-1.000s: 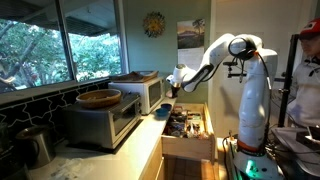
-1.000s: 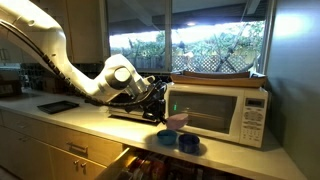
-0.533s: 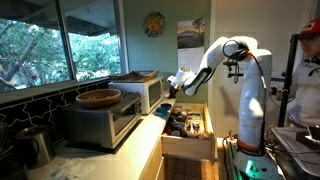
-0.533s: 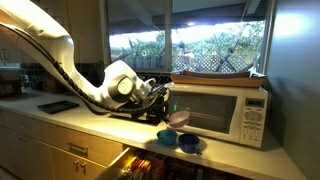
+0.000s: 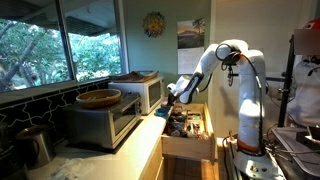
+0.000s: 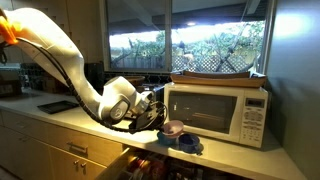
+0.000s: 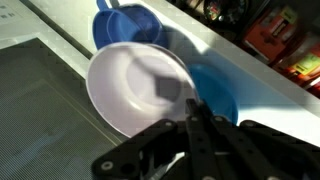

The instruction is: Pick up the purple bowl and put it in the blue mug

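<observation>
Arm (image 6: 57, 42) low, tool (image 7: 192, 108) on purple bowl (image 7: 135, 85)

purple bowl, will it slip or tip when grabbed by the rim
Probably stiff: the bowl holds a clean round rim. Likely slippery, since its inside looks smooth. Wide and shallow, it may tilt if lifted by one edge.

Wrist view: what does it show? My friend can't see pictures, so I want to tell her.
A pale purple bowl fills the middle, seen from above, with the robot's dark fingers pinching its near rim. A blue mug sits just behind it on the white counter, and another blue dish peeks out on its right.
</observation>
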You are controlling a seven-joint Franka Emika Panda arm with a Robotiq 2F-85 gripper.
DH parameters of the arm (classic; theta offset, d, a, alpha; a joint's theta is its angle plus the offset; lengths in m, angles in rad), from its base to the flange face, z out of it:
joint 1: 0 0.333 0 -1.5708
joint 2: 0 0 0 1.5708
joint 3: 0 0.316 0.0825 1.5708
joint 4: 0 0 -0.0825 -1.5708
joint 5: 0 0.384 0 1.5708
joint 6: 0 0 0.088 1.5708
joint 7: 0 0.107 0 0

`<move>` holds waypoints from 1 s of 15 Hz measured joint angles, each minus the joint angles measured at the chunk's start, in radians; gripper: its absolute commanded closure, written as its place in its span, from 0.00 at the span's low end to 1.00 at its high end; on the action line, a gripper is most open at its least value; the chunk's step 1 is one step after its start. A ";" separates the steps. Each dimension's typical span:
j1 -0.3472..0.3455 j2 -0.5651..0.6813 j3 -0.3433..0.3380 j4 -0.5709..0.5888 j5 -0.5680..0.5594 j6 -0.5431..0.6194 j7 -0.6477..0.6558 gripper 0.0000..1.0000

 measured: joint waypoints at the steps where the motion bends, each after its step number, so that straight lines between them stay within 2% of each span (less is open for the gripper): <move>1: -0.022 0.001 0.029 0.007 0.003 0.000 0.000 0.99; 4: -0.111 0.000 0.115 0.025 0.025 -0.012 0.000 0.99; 5: -0.145 0.000 0.147 0.030 0.043 -0.029 -0.002 0.96; 6: -0.158 0.000 0.156 0.032 0.046 -0.032 -0.002 0.96; 7: -0.156 0.000 0.155 0.033 0.046 -0.032 -0.002 0.99; 11: -0.157 0.001 0.155 0.036 0.058 -0.032 0.019 0.99; 15: -0.190 0.006 0.143 0.051 0.104 -0.048 0.046 0.99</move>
